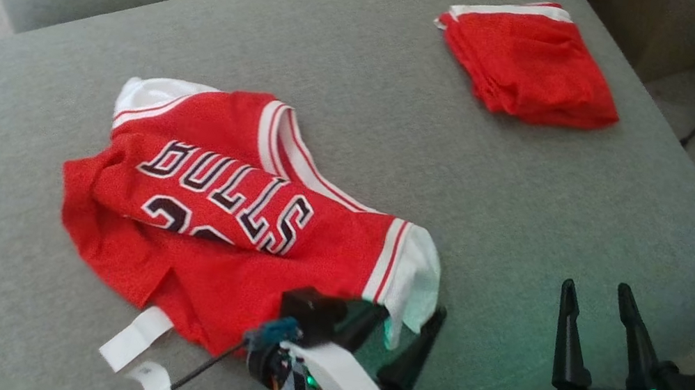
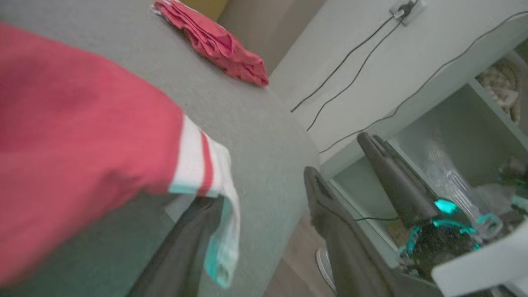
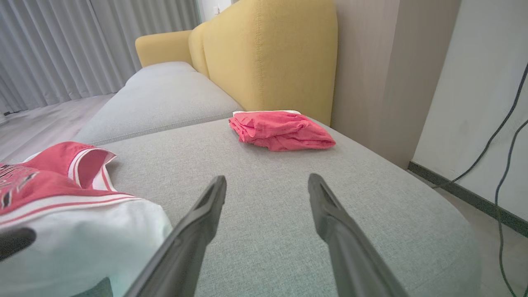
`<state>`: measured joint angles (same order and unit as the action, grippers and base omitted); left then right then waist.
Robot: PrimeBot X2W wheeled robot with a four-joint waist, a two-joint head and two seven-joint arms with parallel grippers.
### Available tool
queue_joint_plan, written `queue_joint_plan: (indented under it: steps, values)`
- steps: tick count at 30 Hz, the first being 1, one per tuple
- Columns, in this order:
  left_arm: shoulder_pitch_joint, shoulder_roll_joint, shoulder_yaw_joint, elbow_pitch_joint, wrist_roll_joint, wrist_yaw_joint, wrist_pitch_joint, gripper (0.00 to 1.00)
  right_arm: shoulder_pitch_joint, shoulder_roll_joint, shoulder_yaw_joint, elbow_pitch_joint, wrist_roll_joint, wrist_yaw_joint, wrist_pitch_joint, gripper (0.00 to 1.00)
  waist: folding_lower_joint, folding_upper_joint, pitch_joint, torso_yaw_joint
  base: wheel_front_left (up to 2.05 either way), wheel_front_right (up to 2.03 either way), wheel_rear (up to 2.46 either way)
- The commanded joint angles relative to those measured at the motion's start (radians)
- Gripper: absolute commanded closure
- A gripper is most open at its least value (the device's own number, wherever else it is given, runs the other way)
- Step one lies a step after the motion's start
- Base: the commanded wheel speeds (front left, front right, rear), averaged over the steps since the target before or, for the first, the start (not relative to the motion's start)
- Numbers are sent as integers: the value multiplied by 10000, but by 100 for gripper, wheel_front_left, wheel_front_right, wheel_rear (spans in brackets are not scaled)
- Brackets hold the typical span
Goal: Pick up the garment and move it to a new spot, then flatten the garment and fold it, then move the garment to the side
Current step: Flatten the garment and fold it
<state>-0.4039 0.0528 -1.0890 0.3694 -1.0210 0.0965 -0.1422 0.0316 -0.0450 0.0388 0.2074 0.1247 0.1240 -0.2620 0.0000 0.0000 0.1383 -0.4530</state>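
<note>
At the grey sofa (image 1: 407, 92), left end effector (image 1: 411, 315) and right end effector (image 1: 596, 290) stand spread.

You can read "BULLS", tilted down to the right, on the red jersey (image 1: 230, 218); the number beside it is partly hidden, unreadable.

Grey sofa (image 1: 371, 51) across the foreground, seat split by a seam into two cushions. Behind it, a yellow backrest (image 3: 268, 53). Farther off, grey curtains (image 3: 62, 45) down to a pale wood floor (image 3: 41, 119). Right of the backrest, a beige panel (image 3: 371, 74), then a white wall (image 3: 466, 82) with dark skirting (image 3: 453, 187). Black cables (image 2: 342, 62) down the wall from a socket (image 2: 406, 8). White shelf (image 2: 453, 123) by the sofa's end. Soft, even daylight.
</note>
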Motion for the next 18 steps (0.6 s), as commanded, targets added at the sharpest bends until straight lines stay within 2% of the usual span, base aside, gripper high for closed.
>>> queue_joint_plan:
  steps: [1,4,6,8,16,18]
  values:
    - [-327,-6,179,-283,18,-68,-18,0,-191,-53,216,-311,42,67,2,0,0,0,-23,201,0,0,0]
    - [-238,355,-91,-388,74,-278,259,0,-166,-53,163,-336,14,67,2,0,0,0,-90,604,0,0,0]
    - [-122,766,-105,-679,141,-184,304,0,-173,-52,147,-356,-10,67,2,0,0,0,-161,870,0,0,0]
    - [111,1290,-33,-1116,166,64,323,0,-175,-52,143,-377,-34,67,2,0,0,0,-233,1114,0,0,0]
    - [1703,3861,839,-3458,-431,1579,538,0,-6,-52,91,-411,-186,67,2,0,0,0,-396,1839,0,0,0]
    - [2009,4269,1301,-3950,-666,1882,287,0,1,-52,68,-427,-207,67,2,0,0,0,-382,1948,0,0,0]
